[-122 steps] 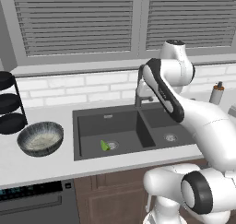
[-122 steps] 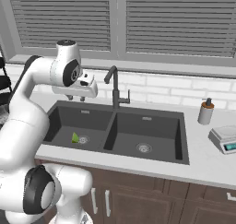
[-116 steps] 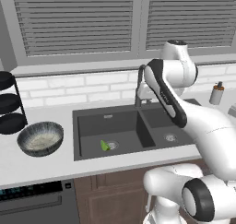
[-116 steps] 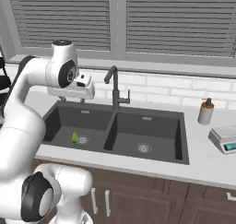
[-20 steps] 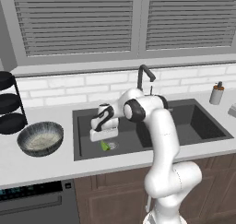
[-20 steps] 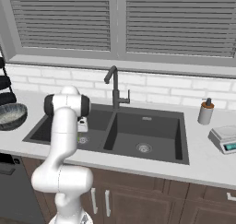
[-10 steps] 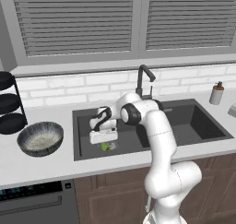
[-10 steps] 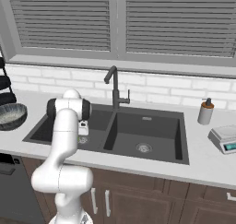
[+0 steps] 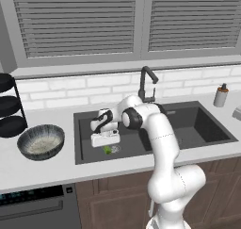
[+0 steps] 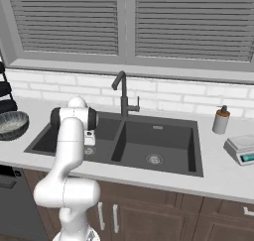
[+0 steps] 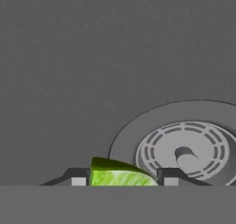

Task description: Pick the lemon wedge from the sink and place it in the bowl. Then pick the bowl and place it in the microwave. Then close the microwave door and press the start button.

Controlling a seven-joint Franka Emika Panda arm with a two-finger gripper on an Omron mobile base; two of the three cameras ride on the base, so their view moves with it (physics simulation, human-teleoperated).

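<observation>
Counter [image 9: 42, 169] carries all. Sink [image 9: 84, 150] in middle, two basins, drain [image 11: 184, 151] in floor of left one. Bowl [image 9: 40, 141] stands on counter left of sink, well apart from arm. Tool [image 9: 105, 139] low in left basin, pointing down. Lemon wedge [image 11: 120, 174] lies on basin floor beside drain, between tool's two tips; tips look against both sides of it, full clamp I cannot tell. Advice: finish closing gently, confirm wedge sits centred, lift straight up above sink rim, then swing left to bowl.

Lemon wedge [image 11: 119, 176] (yellow-green) on sink [image 9: 89, 150] floor, bowl [image 9: 40, 141] empty
</observation>
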